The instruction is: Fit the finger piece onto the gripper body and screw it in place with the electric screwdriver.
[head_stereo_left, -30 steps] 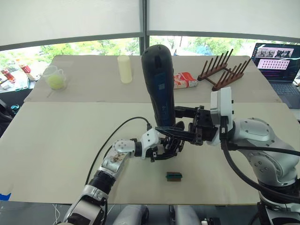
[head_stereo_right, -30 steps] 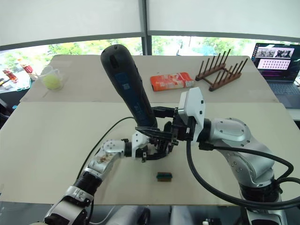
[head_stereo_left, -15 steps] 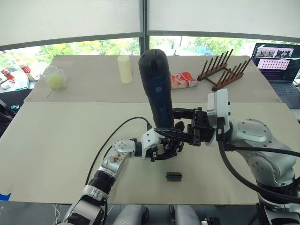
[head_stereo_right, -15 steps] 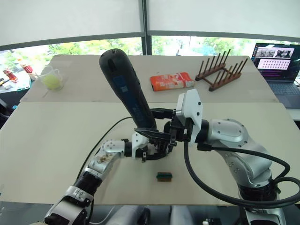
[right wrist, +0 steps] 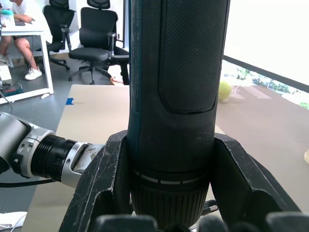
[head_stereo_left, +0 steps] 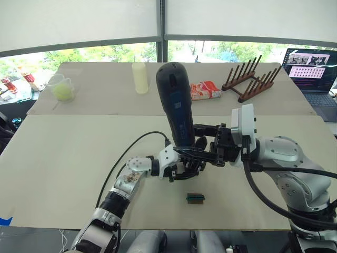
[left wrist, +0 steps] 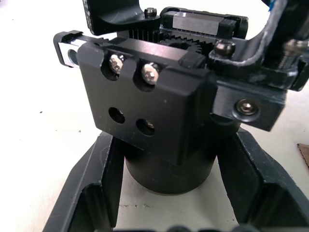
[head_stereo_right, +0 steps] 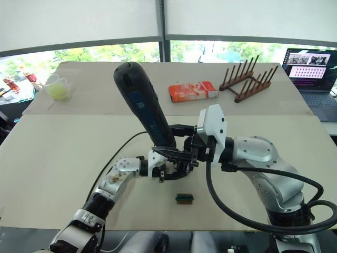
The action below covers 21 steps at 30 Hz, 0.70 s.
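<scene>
The small green-and-brown block [head_stereo_left: 195, 197] lies on the near table [head_stereo_left: 63, 174], a little nearer than both pincers and apart from them.

The left gripper [head_stereo_left: 185, 167] is closed on the gripper body [left wrist: 159, 104]. Its 2 black fingers [left wrist: 99, 183] hug the round base, 1 on each side, and the base sits on the table. The boxy top of the gripper body, with 2 silver screws and 2 open holes, sticks up past the fingers.

The right gripper [head_stereo_left: 197, 148] reaches in from the right, just above the left gripper. It is squeezed tight on the electric screwdriver [head_stereo_left: 176, 105]. Its 2 fingers [right wrist: 104, 174] press the low end of the thick black stick, 1 on each side. The screwdriver stands up tall from the pincer and leans a bit to the left. Its round end is high above both pincers. Its low end points down at the gripper body, right under the right gripper. I cannot tell if the tip touches it.

Far past the pincers, on the back table, are a cup with a yellow-green ball [head_stereo_left: 63, 89], a pale cylinder [head_stereo_left: 140, 77], a red and white packet [head_stereo_right: 192, 90] and a wooden rack [head_stereo_left: 250, 79]. A laptop [head_stereo_left: 313, 71] sits far off to the right.
</scene>
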Available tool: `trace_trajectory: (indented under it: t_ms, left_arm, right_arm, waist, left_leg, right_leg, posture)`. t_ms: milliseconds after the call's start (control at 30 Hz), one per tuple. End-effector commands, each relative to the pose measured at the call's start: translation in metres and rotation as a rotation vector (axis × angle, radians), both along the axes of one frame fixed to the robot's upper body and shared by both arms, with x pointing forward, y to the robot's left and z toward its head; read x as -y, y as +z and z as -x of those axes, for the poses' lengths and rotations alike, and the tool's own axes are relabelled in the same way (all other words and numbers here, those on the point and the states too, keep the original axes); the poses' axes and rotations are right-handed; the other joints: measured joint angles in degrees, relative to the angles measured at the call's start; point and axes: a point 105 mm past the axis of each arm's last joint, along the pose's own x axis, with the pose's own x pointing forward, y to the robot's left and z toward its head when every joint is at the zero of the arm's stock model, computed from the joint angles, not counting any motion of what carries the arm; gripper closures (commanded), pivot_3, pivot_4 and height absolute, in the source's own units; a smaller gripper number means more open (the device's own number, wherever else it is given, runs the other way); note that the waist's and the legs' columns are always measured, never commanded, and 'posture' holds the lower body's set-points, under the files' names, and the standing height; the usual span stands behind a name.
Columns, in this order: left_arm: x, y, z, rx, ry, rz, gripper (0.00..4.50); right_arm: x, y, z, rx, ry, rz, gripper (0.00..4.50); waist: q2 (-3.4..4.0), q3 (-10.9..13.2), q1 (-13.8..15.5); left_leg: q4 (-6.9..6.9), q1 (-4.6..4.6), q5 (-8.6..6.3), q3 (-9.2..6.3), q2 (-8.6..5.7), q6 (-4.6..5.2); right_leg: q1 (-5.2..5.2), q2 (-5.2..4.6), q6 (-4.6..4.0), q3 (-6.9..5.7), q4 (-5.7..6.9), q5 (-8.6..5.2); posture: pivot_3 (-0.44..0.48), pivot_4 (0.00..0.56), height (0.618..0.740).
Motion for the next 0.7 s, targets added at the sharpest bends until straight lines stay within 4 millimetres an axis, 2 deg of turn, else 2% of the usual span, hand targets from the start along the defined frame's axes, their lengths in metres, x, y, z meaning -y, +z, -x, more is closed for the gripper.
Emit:
trace_trajectory:
  t_ms: [33, 200, 400, 700]
  left_arm:
    - [0.002, 0.009, 0.002, 0.036, -0.016, 0.022, 2.21]
    - [0.001, 0.008, 0.0, 0.038, -0.019, 0.009, 2.21]
    - [0.002, 0.006, -0.002, 0.043, -0.021, -0.003, 2.21]
    - [0.002, 0.007, -0.005, 0.052, -0.018, -0.01, 2.21]
  right_arm:
    - [0.01, 0.008, -0.005, 0.019, -0.051, -0.069, 2.58]
    - [0.018, -0.002, -0.012, -0.022, -0.103, -0.124, 2.58]
    - [0.019, -0.019, -0.014, -0.056, -0.145, -0.173, 2.58]
    - [0.027, -0.055, -0.024, -0.148, -0.222, -0.106, 2.58]
  waist:
    - [0.0, 0.0, 0.02]
    - [0.01, -0.01, -0.03]
    - [0.02, -0.01, -0.03]
    - [0.03, -0.04, 0.01]
  left_leg:
    - [0.0, 0.0, 0.0, 0.0, 0.0, 0.0]
    - [-0.02, 0.04, 0.0, 0.0, 0.0, 0.0]
    - [-0.1, 0.23, 0.0, 0.01, 0.01, -0.01]
    - [-0.22, 0.67, 0.0, 0.03, 0.0, -0.01]
  right_leg:
    - [0.0, 0.0, 0.0, -0.01, 0.0, 0.0]
    - [0.02, 0.03, 0.0, 0.0, 0.01, 0.0]
    - [0.13, 0.05, 0.0, 0.04, 0.02, 0.0]
    - [0.49, 0.15, 0.01, 0.07, -0.01, -0.01]
  posture:
    - [0.0, 0.15, 0.74]
    - [0.0, 0.15, 0.74]
    - [0.0, 0.15, 0.74]
    - [0.0, 0.15, 0.74]
